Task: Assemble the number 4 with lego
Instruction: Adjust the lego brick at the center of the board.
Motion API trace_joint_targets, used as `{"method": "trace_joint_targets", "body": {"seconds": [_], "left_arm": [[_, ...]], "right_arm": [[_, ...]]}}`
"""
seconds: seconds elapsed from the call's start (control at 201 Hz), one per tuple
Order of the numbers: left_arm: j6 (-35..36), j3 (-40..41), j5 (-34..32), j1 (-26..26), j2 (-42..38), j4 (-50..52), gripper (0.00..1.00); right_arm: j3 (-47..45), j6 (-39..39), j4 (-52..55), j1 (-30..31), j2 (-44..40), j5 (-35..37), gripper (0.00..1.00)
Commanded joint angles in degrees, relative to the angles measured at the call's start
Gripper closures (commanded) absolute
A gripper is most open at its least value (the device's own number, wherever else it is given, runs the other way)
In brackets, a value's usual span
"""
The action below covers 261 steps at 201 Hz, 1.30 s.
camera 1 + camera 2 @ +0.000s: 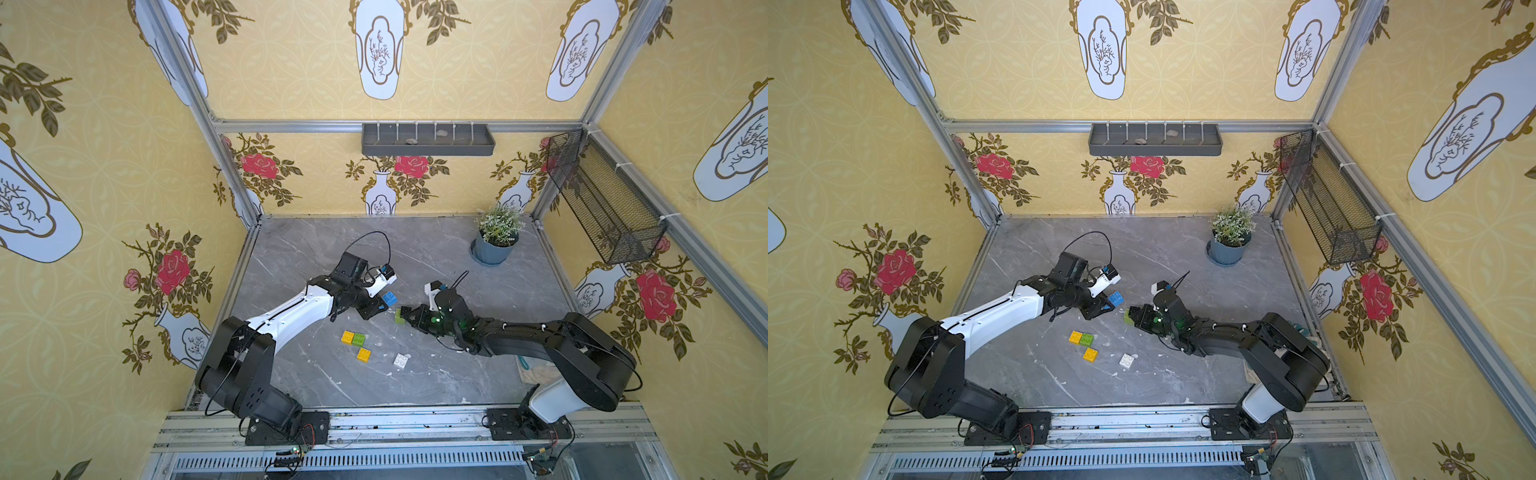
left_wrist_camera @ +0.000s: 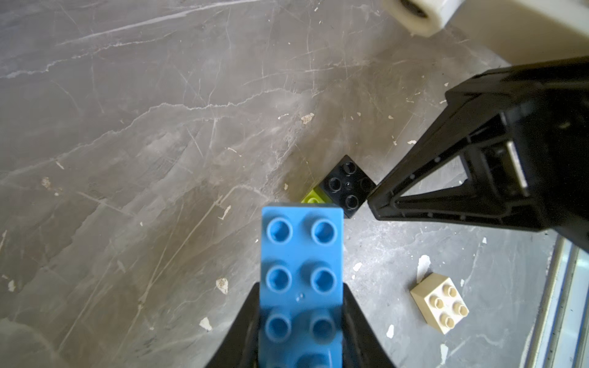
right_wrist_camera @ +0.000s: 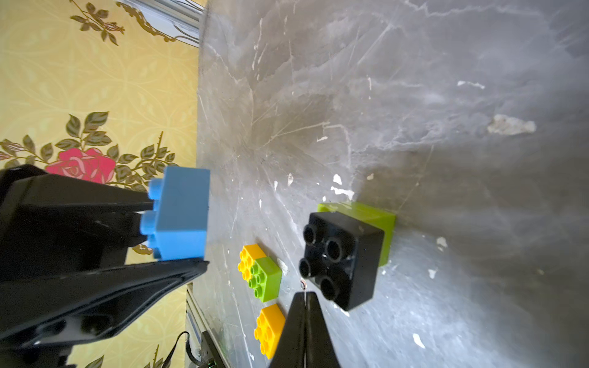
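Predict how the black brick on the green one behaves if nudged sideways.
Hard plastic black brick likely stays stiff. Sitting offset on the lime green brick, it may drag that along or pivot. The smooth table probably lets both slide.

Yellow wallpaper (image 1: 316,62) w/ red roses and white vases on three walls; alu frame (image 1: 291,126) along the edges. Grey marble-look tabletop (image 1: 436,386), scratched, w/ pale flecks. Dark grey shelf tray (image 1: 428,147) on back wall, poss. two small stones inside. Black mesh basket (image 1: 602,203) on side wall. Potted plant (image 1: 496,239) stands in back corner. Light soft, even.
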<state>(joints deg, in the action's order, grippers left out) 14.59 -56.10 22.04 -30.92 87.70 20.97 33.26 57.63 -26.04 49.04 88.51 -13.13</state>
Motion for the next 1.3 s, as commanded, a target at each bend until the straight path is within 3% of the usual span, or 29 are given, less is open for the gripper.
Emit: {"method": "trace_joint_targets", "body": {"seconds": [0.0, 0.518, 0.891, 1.294], "left_arm": [[0.43, 0.24, 0.15, -0.02, 0.23, -0.49, 1.0], [1.27, 0.19, -1.74, -0.55, 2.65, -0.29, 1.0], [3.34, 5.08, -12.78, -4.06, 0.54, -7.35, 1.0], [4.91, 3.42, -7.49, -5.11, 1.63, -4.51, 1.0]], "right_arm": [[0.28, -1.93, 3.14, 0.48, -0.63, 0.66, 1.0], [2.76, -4.76, 9.12, -0.33, -0.99, 1.14, 1.0], [3.48, -6.28, 9.58, -3.06, -0.4, -0.06, 1.0], [6.52, -9.31, 12.3, -6.0, 0.64, -2.84, 1.0]]}}
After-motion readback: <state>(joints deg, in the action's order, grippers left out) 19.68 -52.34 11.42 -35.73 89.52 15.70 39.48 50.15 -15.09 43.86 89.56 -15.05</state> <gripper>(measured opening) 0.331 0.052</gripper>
